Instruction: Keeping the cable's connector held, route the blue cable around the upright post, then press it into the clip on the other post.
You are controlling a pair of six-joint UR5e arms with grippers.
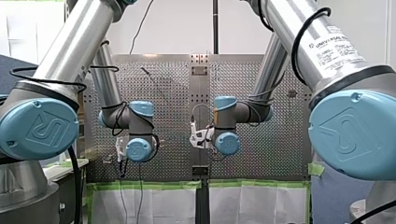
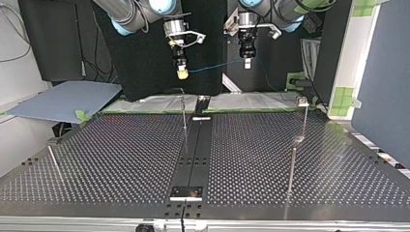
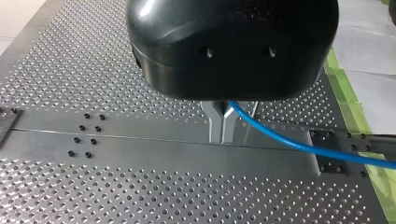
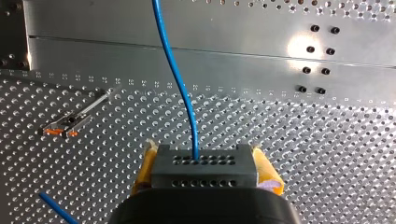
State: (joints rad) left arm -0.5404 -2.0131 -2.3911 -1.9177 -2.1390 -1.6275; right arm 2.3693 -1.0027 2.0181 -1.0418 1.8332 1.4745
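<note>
In the right wrist view my right gripper (image 4: 204, 156) has its yellow pads (image 4: 267, 171) shut on a dark grey connector block (image 4: 204, 170). The blue cable (image 4: 180, 79) leaves the block and runs ahead over the table. In the left wrist view my left gripper (image 3: 223, 136) is shut with its metal fingers on the blue cable (image 3: 299, 146), which trails off to one side. In the top view both grippers hang high above the table's far edge. My right gripper (image 2: 182, 72) is at the left and my left gripper (image 2: 247, 62) at the right. The cable (image 2: 217, 65) is strung between them.
A thin upright post (image 2: 184, 116) stands near the dark centre strip (image 2: 193, 150). A post with a clip on top (image 2: 303, 101) stands at the top view's right, with another post (image 2: 291, 166) nearer the camera. A leaning rod (image 2: 54, 162) is at the left. A post with an orange-marked clip (image 4: 67, 123) sits beside my right gripper.
</note>
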